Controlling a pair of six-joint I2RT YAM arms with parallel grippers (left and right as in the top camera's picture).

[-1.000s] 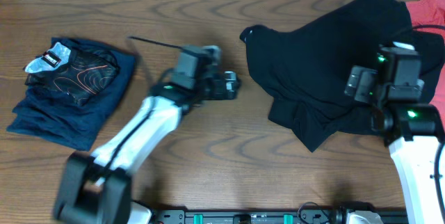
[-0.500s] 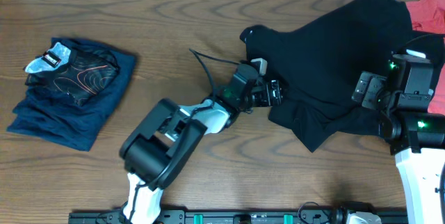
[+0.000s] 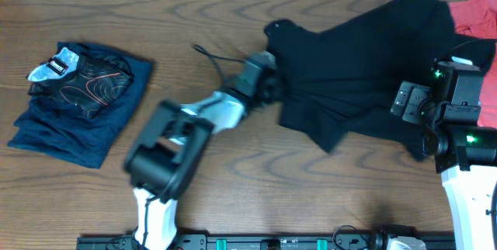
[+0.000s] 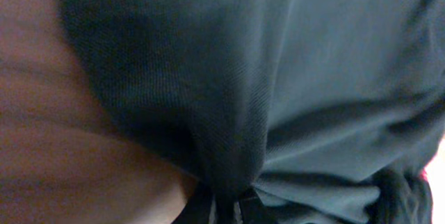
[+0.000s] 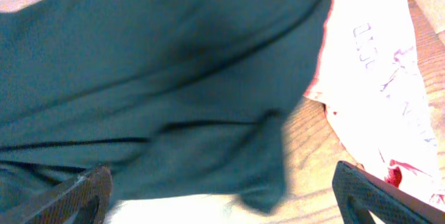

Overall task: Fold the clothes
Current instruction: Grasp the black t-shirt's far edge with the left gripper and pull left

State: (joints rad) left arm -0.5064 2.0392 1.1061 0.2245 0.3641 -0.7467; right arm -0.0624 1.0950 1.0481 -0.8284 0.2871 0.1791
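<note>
The clothes, a plain black T-shirt (image 3: pixel 365 64), lie spread over the right half of the table. My left gripper (image 3: pixel 270 87) is at the shirt's left edge and is shut on a bunch of its fabric. In the left wrist view the dark cloth (image 4: pixel 292 78) fills most of the frame and gathers into a pinch at the left gripper (image 4: pixel 222 213). My right gripper (image 5: pixel 221 186) hangs open over the shirt's lower right part (image 5: pixel 160 92), with both fingers (image 5: pixel 76 196) apart and nothing between them.
A folded navy garment (image 3: pixel 46 130) lies at the far left, with a black garment with red contour lines (image 3: pixel 89 87) on top of it. A red-pink garment (image 3: pixel 477 9) lies at the back right corner, beside the shirt (image 5: pixel 368 64). My right arm (image 3: pixel 458 137) stands at the right edge.
My left gripper has reached the shirt's left edge, shut on it and drawn it leftwards; the shirt has shifted and stretched that way. The right gripper has stayed open and has hardly moved.
</note>
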